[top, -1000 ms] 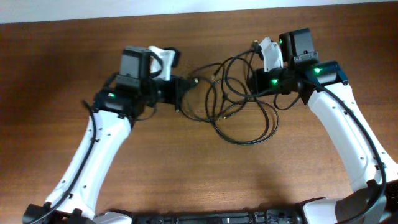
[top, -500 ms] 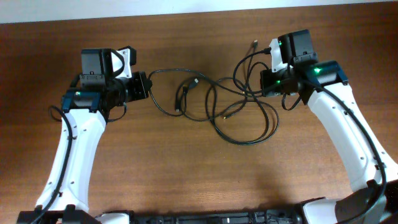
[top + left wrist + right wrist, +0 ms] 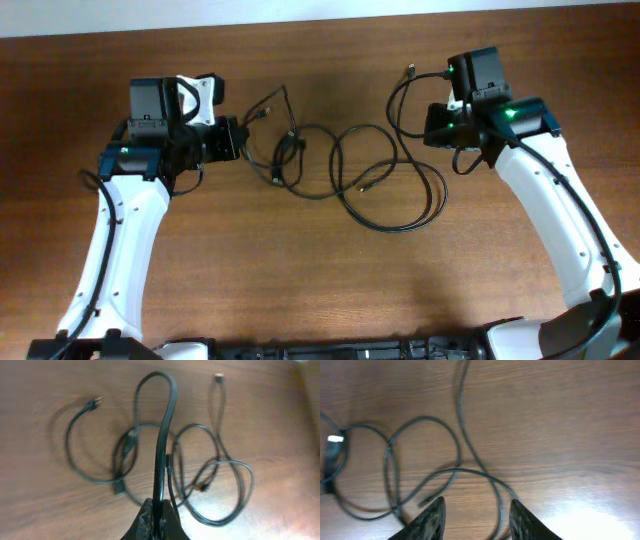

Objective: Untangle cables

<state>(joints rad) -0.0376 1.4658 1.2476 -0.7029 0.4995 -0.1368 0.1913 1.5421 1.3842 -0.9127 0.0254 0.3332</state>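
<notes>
Pinching 1 cable [image 3: 161, 450] - left claw [image 3: 159, 505] closed on it | right claw [image 3: 476, 501] parted, empty | other cables [image 3: 393, 228] cross on table [image 3: 300, 290] between

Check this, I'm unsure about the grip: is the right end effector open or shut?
Open: the right end effector has its fingers wide apart, with nothing between them.

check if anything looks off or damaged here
Nothing looks damaged or spilled. The cables lie in crossed, overlapping loops between the grippers, not yet separated. The left gripper is shut on one cable; the right gripper is open above another, holding nothing.
</notes>
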